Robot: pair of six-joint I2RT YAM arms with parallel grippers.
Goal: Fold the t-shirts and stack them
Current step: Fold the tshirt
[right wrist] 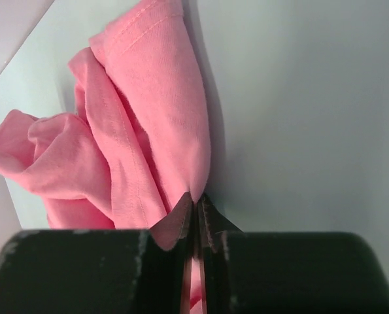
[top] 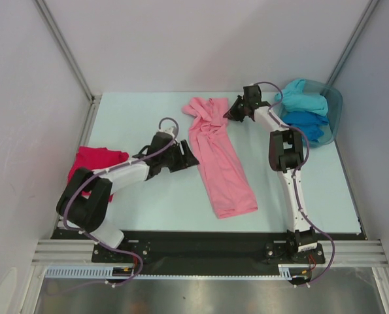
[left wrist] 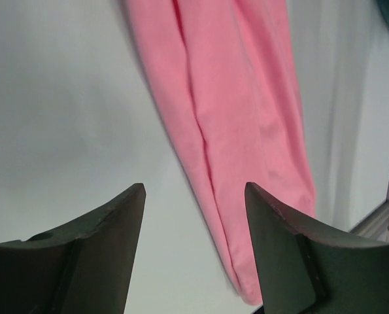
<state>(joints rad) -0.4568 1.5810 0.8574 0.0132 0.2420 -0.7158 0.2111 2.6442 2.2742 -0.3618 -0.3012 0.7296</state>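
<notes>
Edge of pink t-shirt [right wrist: 148, 118] in closed right pincer [right wrist: 197, 210], clear only wrist-side.

Open table [top: 135, 118] beside the left gripper [left wrist: 194, 190]; pink t-shirt [top: 223, 170] lies just ahead of it. Teal tub [top: 337, 98] sits close behind the right gripper [right wrist: 197, 199].

crimson t-shirt [top: 98, 157] half hidden, behind left arm [top: 124, 174]

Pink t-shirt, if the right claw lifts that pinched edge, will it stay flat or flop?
Probably floppy: the pink t-shirt lies bunched and creased, so it should drape from the right claw. Likely light; thin cloth may slip from that small pinch.
</notes>
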